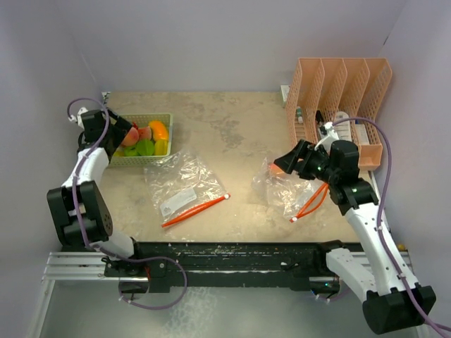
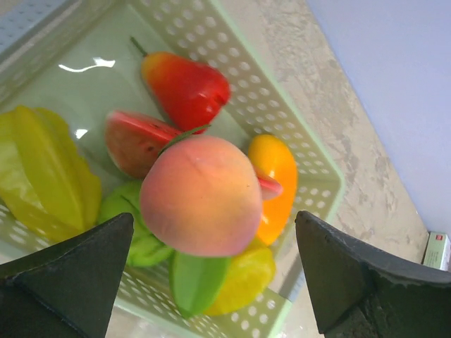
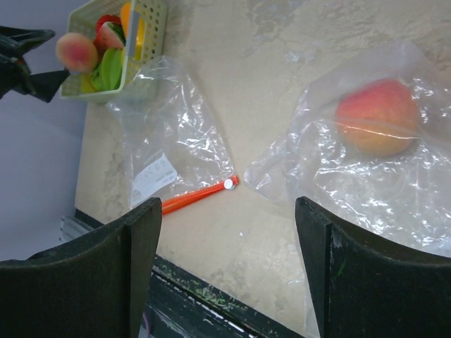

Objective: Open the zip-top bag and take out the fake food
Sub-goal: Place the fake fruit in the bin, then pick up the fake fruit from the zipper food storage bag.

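Fake food [image 1: 146,141] sits in the green basket [image 1: 138,161], far left.

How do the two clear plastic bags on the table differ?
The left bag lies flat and shows no fruit inside; the right bag holds a peach-coloured fruit. The left bag lies beside the green basket; the right bag is nearer the orange rack. Both are clear, with an orange zip strip.
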`<state>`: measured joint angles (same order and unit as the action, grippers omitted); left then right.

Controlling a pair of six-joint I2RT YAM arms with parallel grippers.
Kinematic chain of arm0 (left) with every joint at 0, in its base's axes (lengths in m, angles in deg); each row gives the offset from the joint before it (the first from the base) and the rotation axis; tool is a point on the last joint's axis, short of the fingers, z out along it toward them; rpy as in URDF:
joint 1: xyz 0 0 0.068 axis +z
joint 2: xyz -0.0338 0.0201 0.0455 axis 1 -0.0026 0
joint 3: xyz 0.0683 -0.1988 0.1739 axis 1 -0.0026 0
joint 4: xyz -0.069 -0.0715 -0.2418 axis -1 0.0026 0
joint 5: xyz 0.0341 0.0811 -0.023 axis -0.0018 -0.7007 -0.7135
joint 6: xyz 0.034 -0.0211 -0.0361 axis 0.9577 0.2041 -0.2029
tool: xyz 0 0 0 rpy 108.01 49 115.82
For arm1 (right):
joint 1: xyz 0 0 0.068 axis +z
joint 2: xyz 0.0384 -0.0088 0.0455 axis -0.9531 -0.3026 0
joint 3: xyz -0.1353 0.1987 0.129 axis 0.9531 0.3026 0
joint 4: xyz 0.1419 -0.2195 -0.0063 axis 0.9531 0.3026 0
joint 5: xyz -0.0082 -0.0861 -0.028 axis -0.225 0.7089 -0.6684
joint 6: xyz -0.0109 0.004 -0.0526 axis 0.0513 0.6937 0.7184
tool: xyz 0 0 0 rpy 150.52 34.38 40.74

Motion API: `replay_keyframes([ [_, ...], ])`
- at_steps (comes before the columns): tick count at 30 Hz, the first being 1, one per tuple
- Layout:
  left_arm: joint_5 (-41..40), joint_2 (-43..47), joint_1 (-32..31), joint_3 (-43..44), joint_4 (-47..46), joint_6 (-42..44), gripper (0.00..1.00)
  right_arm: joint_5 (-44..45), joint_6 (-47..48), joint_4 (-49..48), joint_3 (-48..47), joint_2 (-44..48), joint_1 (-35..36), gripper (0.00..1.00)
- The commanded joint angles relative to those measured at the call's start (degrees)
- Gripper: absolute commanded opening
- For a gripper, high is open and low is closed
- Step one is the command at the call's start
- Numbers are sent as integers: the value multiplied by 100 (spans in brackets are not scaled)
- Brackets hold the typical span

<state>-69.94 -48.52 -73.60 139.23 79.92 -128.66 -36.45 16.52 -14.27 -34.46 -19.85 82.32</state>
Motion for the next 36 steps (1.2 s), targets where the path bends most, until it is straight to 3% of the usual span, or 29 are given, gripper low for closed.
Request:
replay_keyframes([
  [1,-953,1016,-581,221,188,276,99,438,35,-110,158,108,-92,78],
  [4,-1265,1520,-745,218,358,166,99,557,64,-11,205,129,-180,78],
  [10,-1075,2340,-973,15,234,2,99,678,44,-10,285,171,-227,78],
  [14,-694,2368,-1797,-189,-370,-105,99,862,-15,-4,343,203,-287,78],
  [19,-935,1221,-3926,314,-753,306,99,1093,-177,44,505,303,-464,78],
  [23,-1034,-45,-5253,923,-793,458,99,1667,-310,190,575,816,-525,74],
  [27,-533,-1144,-5769,1328,-990,379,99,2197,-280,576,391,1210,-536,71],
  [31,322,-1865,-6087,1433,-1780,209,99,2687,-194,842,290,1653,-536,69],
  [36,848,-2556,-6328,2097,-1540,192,99,2685,-135,980,364,1699,-536,69],
])
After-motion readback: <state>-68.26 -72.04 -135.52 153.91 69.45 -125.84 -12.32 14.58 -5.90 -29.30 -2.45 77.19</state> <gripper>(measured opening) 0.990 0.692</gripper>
